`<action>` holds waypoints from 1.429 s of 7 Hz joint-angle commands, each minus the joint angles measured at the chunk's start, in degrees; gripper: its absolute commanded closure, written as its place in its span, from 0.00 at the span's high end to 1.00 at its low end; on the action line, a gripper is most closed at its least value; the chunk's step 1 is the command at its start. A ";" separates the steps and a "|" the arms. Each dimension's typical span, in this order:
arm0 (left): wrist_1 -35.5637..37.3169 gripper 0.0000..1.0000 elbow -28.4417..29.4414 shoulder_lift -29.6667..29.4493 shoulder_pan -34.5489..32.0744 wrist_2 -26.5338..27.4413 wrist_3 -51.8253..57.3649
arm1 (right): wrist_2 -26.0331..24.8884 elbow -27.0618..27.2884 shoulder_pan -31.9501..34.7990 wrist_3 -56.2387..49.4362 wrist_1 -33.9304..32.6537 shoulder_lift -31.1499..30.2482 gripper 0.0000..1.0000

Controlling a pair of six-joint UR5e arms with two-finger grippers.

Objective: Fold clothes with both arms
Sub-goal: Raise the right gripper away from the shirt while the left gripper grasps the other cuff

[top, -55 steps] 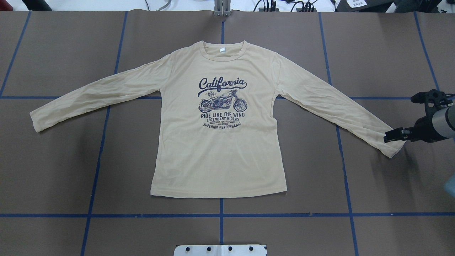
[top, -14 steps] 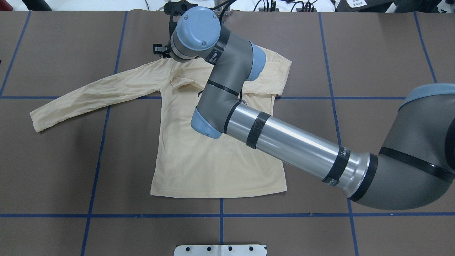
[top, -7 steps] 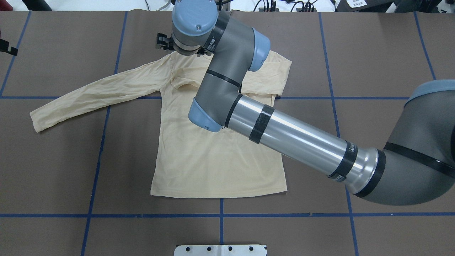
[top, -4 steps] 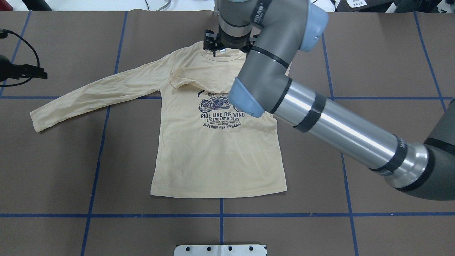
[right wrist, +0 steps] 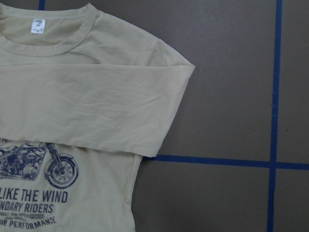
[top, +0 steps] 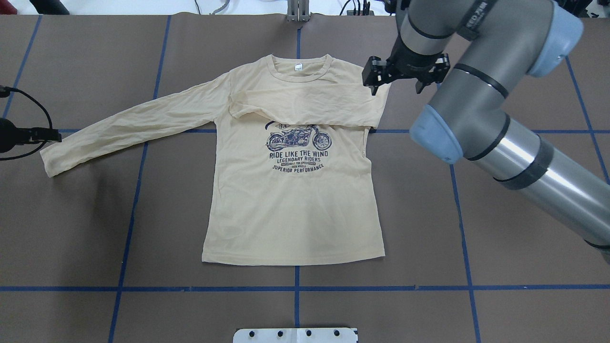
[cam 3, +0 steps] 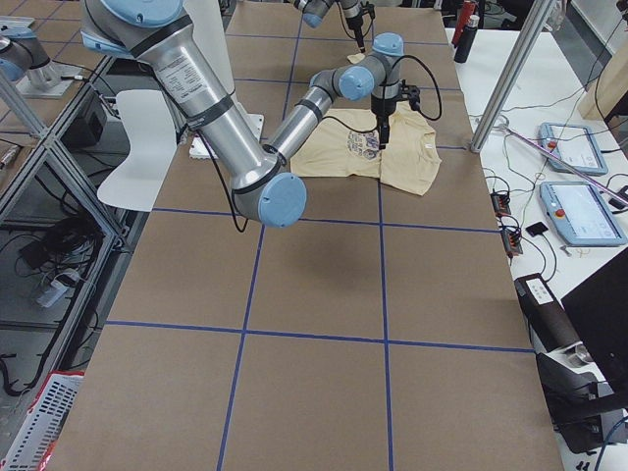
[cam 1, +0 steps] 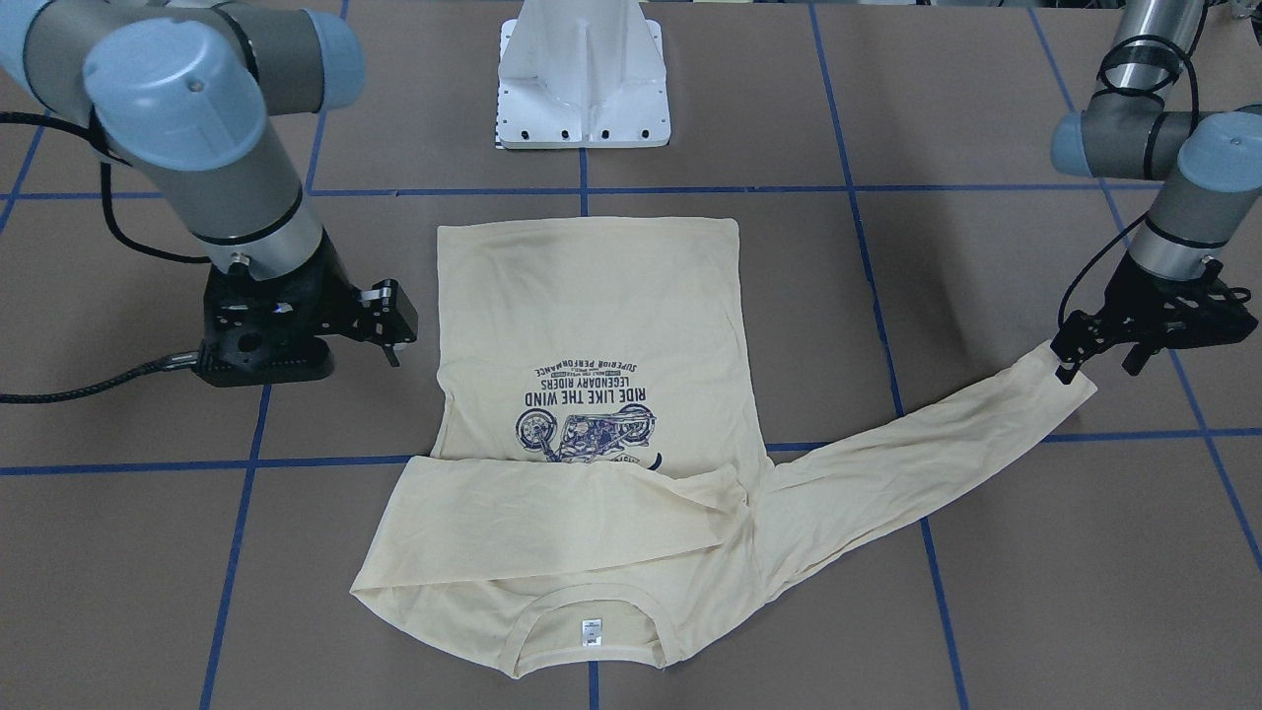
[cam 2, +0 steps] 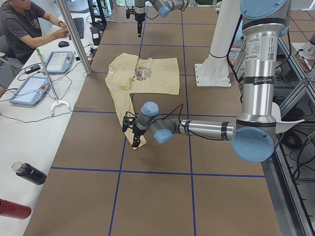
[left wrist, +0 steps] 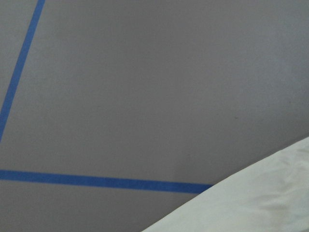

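The T-shirt (top: 290, 205) lies flat and face up in the middle of the table (top: 500, 238), with the collar at the far side from the robot. The navy print (top: 298, 140) and the small white neck label (top: 298, 67) are both visible. The folded sleeve (top: 305, 107), the one on the robot's right side, lies across the chest and covers the upper part of the print. Its fold line is at the right shoulder. The other sleeve (top: 133, 121) is stretched out to the robot's left, and its cuff (top: 47, 164) rests on the table.

The left gripper (cam 1: 1096, 363) is at this cuff. Its jaws stand apart, above the sleeve's end, and they do not touch the fabric. The right gripper (top: 396, 78) hangs beside the right shoulder of the T-shirt, near the fold of the sleeve. Its jaws are spread and it holds nothing.

Blue tape lines (top: 143, 288) divide the brown table into squares. The white pedestal (cam 1: 584, 69) stands just beyond the hem.
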 commanded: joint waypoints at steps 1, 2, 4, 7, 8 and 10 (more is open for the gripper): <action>-0.21 0.94 0.95 0.47 1.42 0.51 -0.04 | 1.11 4.00 1.10 -2.39 -0.14 -4.69 1.00; -0.21 0.93 1.12 0.47 2.21 0.51 -0.21 | 1.11 3.92 1.02 -2.39 -0.14 -4.70 1.00; -0.29 0.92 1.83 0.47 3.01 0.51 -0.04 | 1.11 4.01 1.11 -2.39 -0.06 -4.70 1.00; -4.95 0.71 4.90 0.38 3.10 0.42 -0.13 | 1.02 4.62 1.11 -2.39 -0.14 -4.70 1.00; -4.95 0.62 4.91 0.30 3.10 0.33 0.05 | 1.11 4.62 1.19 -2.39 -0.14 -4.70 1.00; -4.69 0.26 4.47 0.03 3.10 -0.02 0.05 | 1.11 4.71 1.37 -2.39 -0.14 -4.70 1.00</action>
